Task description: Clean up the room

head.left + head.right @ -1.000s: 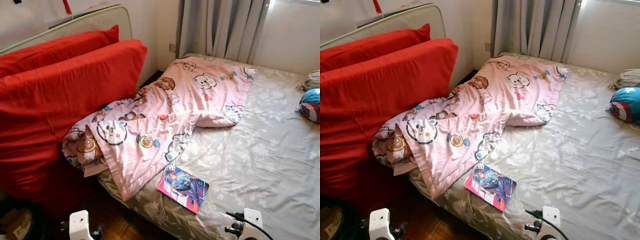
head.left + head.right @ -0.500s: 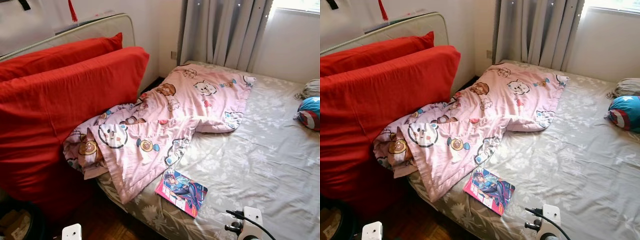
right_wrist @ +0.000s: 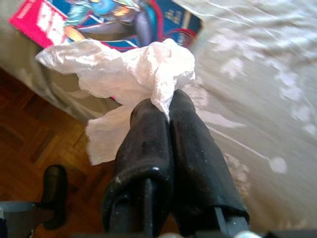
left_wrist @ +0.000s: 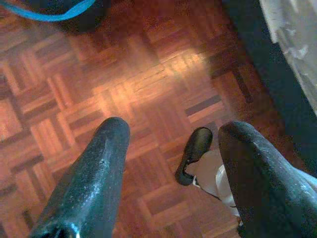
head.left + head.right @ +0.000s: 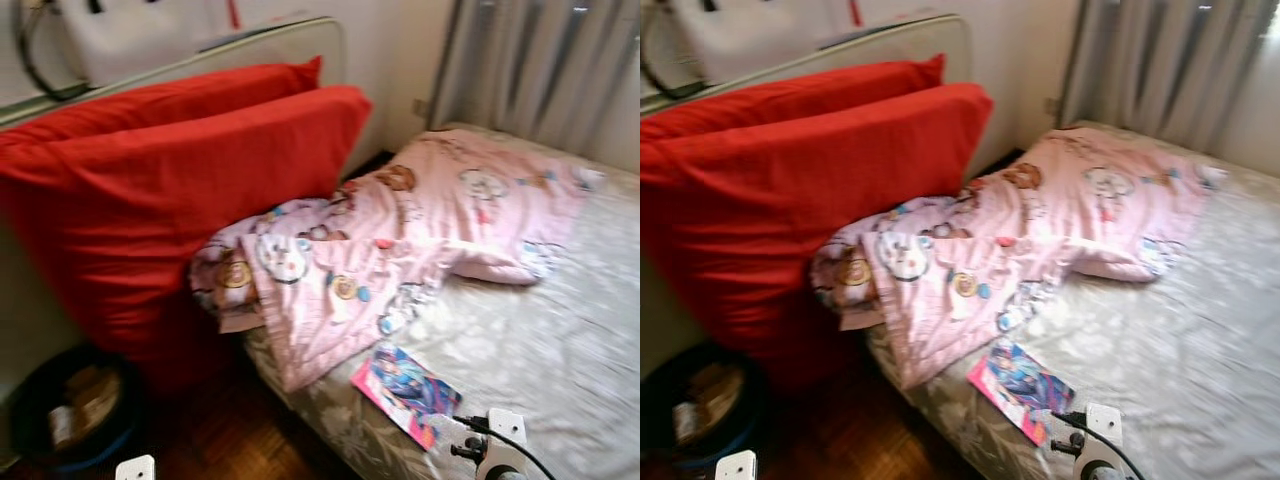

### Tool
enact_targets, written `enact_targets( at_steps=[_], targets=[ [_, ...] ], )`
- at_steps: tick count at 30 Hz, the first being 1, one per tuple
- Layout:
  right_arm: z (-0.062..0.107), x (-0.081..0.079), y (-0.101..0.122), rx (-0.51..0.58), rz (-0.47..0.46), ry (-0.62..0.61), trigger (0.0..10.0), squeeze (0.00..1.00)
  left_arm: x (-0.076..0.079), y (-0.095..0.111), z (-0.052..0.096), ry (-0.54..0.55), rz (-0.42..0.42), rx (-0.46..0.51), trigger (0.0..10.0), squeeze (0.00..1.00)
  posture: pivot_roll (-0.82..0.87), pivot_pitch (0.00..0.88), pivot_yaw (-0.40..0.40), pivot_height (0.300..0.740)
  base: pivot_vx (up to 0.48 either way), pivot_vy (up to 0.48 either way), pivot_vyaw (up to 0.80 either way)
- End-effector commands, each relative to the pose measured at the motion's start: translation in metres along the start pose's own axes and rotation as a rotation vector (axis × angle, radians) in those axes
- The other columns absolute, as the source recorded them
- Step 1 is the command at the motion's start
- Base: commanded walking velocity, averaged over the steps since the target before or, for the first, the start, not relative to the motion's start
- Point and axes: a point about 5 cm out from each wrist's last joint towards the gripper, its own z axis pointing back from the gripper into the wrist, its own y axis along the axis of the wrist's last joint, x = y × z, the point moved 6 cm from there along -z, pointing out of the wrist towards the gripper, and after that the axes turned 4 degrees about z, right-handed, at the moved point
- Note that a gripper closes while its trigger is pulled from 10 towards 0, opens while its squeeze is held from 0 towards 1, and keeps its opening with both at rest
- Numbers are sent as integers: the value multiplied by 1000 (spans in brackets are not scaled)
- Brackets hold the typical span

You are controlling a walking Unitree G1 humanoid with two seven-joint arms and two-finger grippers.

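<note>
I hold the crumpled tissue (image 3: 133,74) clamped in my right gripper (image 3: 166,111) above the bed (image 5: 560,330) edge, left gripper (image 4: 171,148) spread idle, and next I'd carry it to the bin (image 5: 70,415) at eight o'clock.

Your right end effector (image 3: 168,106) has two thick black fingers, matte and lightly scuffed. Your right wrist (image 5: 500,440) is a white block trailing a black cable.

Bed w/ grey floral sheet (image 5: 560,340): pink cartoon-print quilt (image 5: 400,240) crumpled across left side, hanging off near-left edge; glossy pink-and-blue comic book (image 5: 405,392) at near edge. Parquet wood floor (image 4: 148,99) left, dark round basket (image 5: 70,415) on it.
</note>
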Motion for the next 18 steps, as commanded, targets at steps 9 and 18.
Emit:
enact_targets(
  at_steps=[9,18],
  targets=[
    [1,1,-6,-18,-34,-7,10000,0,20,-2,-3,-42,-50,-14,10000,0,12,0,23,740,0,0,0],
    [1,1,-8,-27,-19,2,10000,0,15,-5,-2,-31,-50,-22,10000,0,10,0,19,740,0,0,0]
  ],
)
